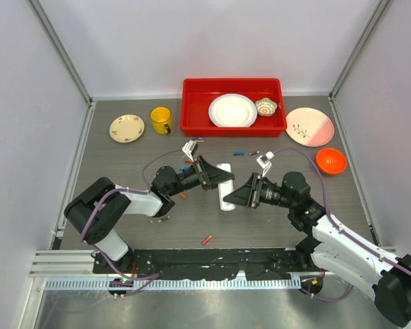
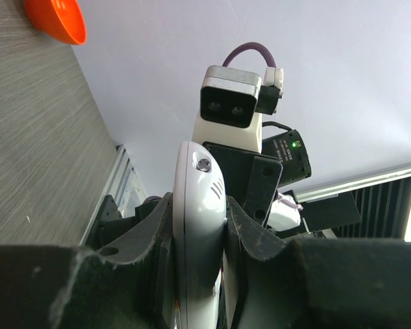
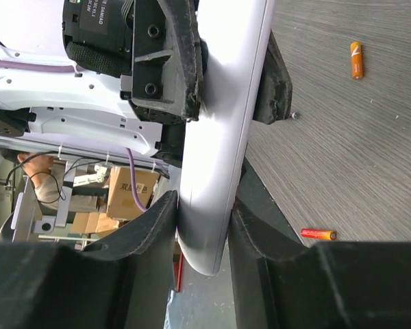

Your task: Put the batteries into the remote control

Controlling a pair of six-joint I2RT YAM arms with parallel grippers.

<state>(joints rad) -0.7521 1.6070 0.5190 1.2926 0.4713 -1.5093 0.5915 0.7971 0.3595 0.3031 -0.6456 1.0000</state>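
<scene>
Currently gripping the remote control [image 1: 225, 186] from both ends, lifted well above the middle of the tabletop [image 1: 274, 233]: clenching its far end with the left end effector [image 1: 214, 175] and its near end with the right end effector [image 1: 238, 197]. Judging this as the preparing step, probably opening or turning its back, hidden from every view. Leaving the batteries [image 1: 207, 239] lying scattered on the tabletop, none in either end effector. Probably needing next one firm hold while freeing the other end effector for fetching a battery.
</scene>
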